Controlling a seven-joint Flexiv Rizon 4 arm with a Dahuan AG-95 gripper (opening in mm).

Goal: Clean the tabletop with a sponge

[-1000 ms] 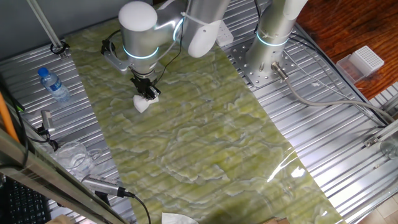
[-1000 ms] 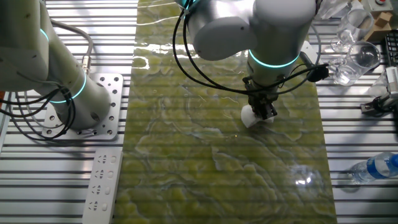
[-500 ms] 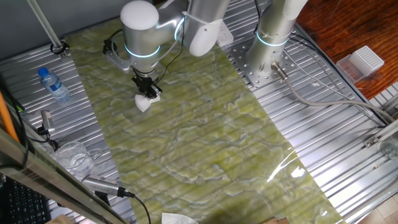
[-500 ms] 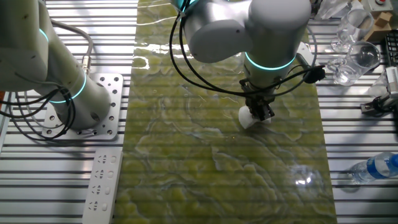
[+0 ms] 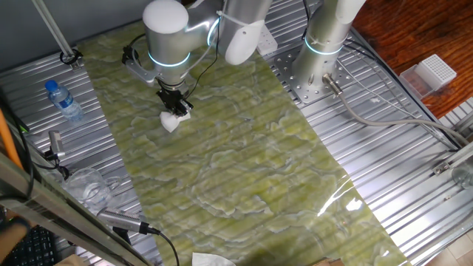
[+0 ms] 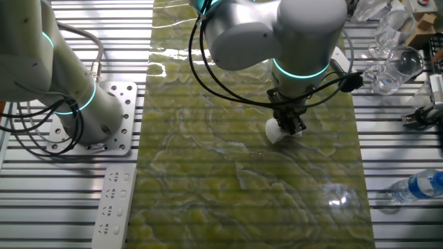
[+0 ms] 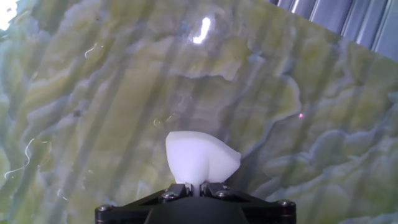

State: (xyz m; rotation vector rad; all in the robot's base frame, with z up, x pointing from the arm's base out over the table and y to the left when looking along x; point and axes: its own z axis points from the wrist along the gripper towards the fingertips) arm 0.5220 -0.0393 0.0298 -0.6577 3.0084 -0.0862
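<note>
Gripping the sponge (image 7: 200,158) between its two fingers, the gripper (image 5: 175,108) presses the white foam block down onto the tabletop (image 5: 244,162). The hand view shows the sponge pinched at its near end, with the free end bulging outward over the green-yellow marbled sheet.

Position of the sponge (image 5: 171,123): on the tabletop, near the long edge that faces the water bottle (image 5: 64,101), toward the end of the sheet nearest the arm's upper joints. In the other fixed view the sponge (image 6: 275,131) lies right of the sheet's centre line, directly under the gripper (image 6: 291,125).

Change against the earlier frames:
- One second ago the sponge sat in almost the same place in the other fixed view; it has since shifted only very slightly across the sheet.
- Over the last half second the sponge and gripper show almost no further displacement in either fixed view.
- The grasp is unchanged; the fingers remain clamped on the foam.

The power strip (image 6: 112,207), the glassware (image 6: 392,48) and the perforated white box (image 5: 432,73) hold the same places as before.
</note>
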